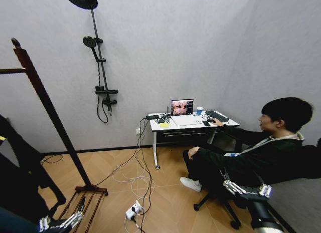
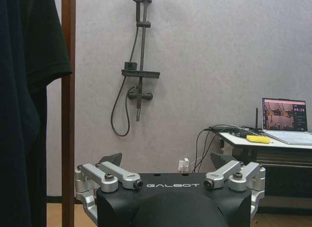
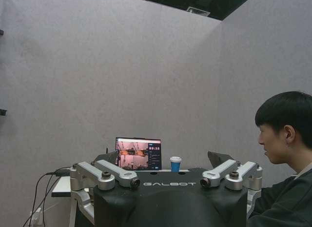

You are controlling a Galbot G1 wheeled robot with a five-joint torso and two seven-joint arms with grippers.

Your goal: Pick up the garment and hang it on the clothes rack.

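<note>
The clothes rack [image 1: 47,110] stands at my left, a dark reddish-brown post with a knob top, a horizontal bar and a slatted base. In the left wrist view its post [image 2: 68,114] rises beside hanging black fabric with a short sleeve [image 2: 46,41]; no chest print shows, so I cannot tell whether this is the garment. More dark cloth [image 1: 17,168] hangs at the left edge of the head view. My left gripper [image 1: 62,223] sits low near the rack's base, open [image 2: 168,161] and holding nothing. My right gripper [image 1: 246,189] is low on the right, also open [image 3: 163,158] and holding nothing.
A person [image 1: 261,153] sits on a swivel chair at the right, at a white desk [image 1: 193,124] with a laptop [image 1: 182,107]. A shower fixture [image 1: 98,57] is mounted on the back wall. Cables and a power strip [image 1: 133,210] lie on the wooden floor.
</note>
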